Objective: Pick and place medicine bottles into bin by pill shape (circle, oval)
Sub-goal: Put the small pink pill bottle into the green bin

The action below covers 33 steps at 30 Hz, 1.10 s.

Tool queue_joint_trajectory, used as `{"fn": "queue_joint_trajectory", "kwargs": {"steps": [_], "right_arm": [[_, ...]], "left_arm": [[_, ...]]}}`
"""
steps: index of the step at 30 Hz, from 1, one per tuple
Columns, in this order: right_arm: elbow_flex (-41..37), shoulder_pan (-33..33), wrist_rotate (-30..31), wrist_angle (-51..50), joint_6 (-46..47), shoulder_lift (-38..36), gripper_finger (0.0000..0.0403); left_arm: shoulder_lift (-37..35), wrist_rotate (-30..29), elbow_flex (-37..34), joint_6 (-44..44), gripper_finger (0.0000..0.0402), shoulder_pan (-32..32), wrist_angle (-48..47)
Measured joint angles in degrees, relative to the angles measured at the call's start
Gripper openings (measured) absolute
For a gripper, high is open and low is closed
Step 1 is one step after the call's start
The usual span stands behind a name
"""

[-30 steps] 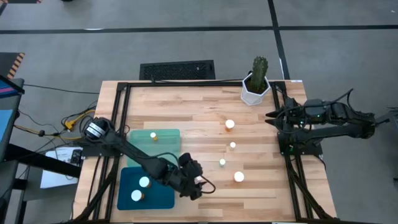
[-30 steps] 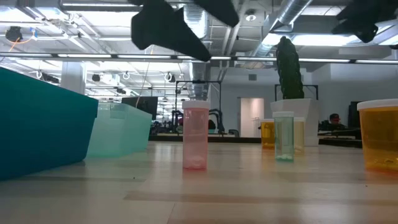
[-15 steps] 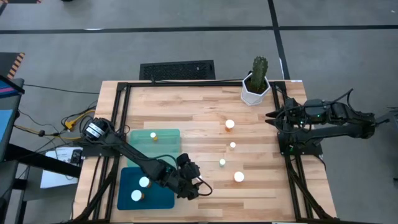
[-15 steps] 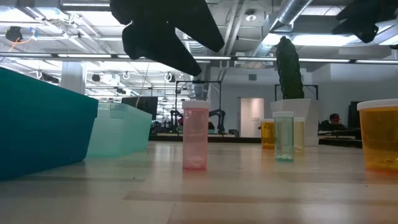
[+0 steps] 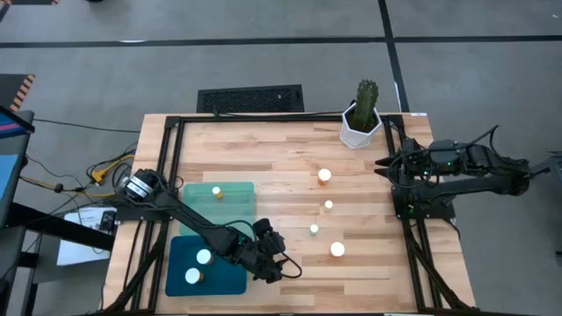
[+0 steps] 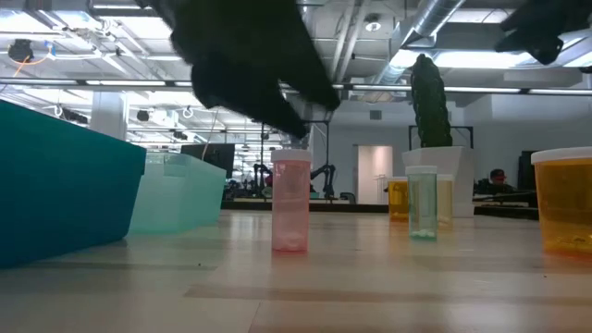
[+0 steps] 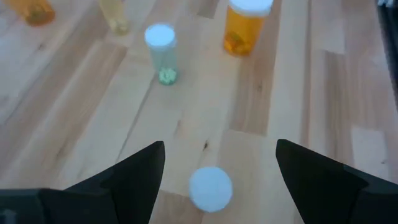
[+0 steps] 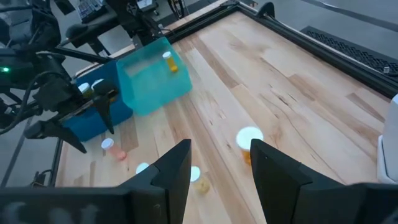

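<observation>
A pink bottle with a white cap stands upright on the wooden table near its front edge. In the left wrist view its cap lies between my left gripper's open fingers. That gripper hovers just above the bottle without touching it. Three more bottles stand beyond: a green one, a wide orange one and a pale narrow one. My right gripper is open and empty at the table's right edge.
A light teal tray holds one bottle. A dark teal tray in front of it holds two. Another orange bottle stands mid-table. A white pot with a cactus stands at the far right.
My left gripper has come down toward the pink bottle, staying open. The bottle has stayed where it was.
</observation>
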Motion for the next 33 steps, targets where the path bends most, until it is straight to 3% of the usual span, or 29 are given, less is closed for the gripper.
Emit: {"fn": "queue_joint_trajectory", "kwargs": {"steps": [13, 18, 23, 33], "right_arm": [[0.0, 0.0, 0.0, -0.9, 0.0, 0.0, 0.0175], [0.0, 0.0, 0.0, -0.9, 0.0, 0.0, 0.0175], [0.0, 0.0, 0.0, -0.9, 0.0, 0.0, 0.0175], [0.0, 0.0, 0.0, -0.9, 0.0, 0.0, 0.0175]], "left_arm": [[0.8, 0.5, -0.1, -0.7, 0.0302, 0.1, -2.4], [2.2, 3.6, 0.2, -0.9, 0.0302, 0.0, -2.4], [1.9, 2.3, 0.3, -0.8, 0.0298, 0.0, -3.4], [2.0, 4.7, 0.3, -1.1, 0.0209, 0.2, -3.3]]}}
